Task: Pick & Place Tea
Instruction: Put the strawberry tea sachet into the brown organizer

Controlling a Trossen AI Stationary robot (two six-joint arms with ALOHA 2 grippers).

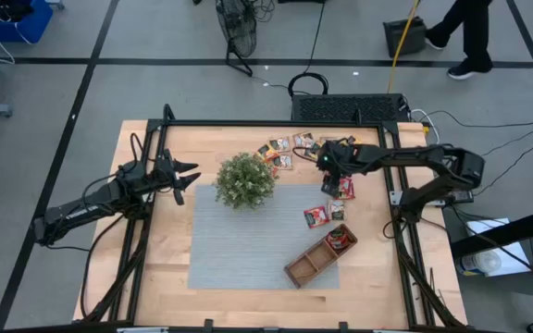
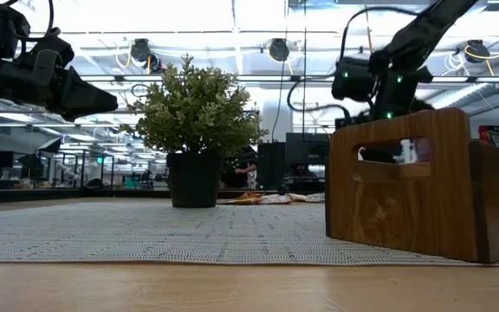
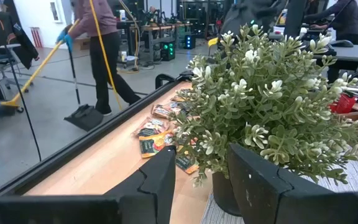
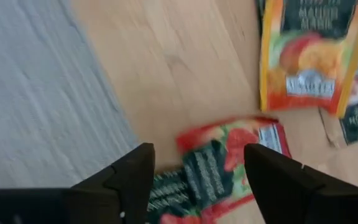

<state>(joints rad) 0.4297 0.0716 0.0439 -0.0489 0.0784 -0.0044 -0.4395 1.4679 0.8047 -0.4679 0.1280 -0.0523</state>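
Wooden tabletop (image 1: 169, 250) is strewn with tea sachets beyond the grey mat's far and right edges; right gripper (image 1: 331, 176), jaws released, hovers over red tea sachets (image 4: 229, 158); left gripper (image 1: 185, 176) open beside the plant (image 1: 245, 180).

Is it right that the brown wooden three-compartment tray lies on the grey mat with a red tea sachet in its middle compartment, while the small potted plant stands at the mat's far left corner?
Not quite. The high view shows the red tea sachet in an end compartment of the brown wooden three-compartment tray, the end nearer the right arm, not the middle one. The rest holds: the tray lies on the grey mat, and the small potted plant stands at its far left corner.
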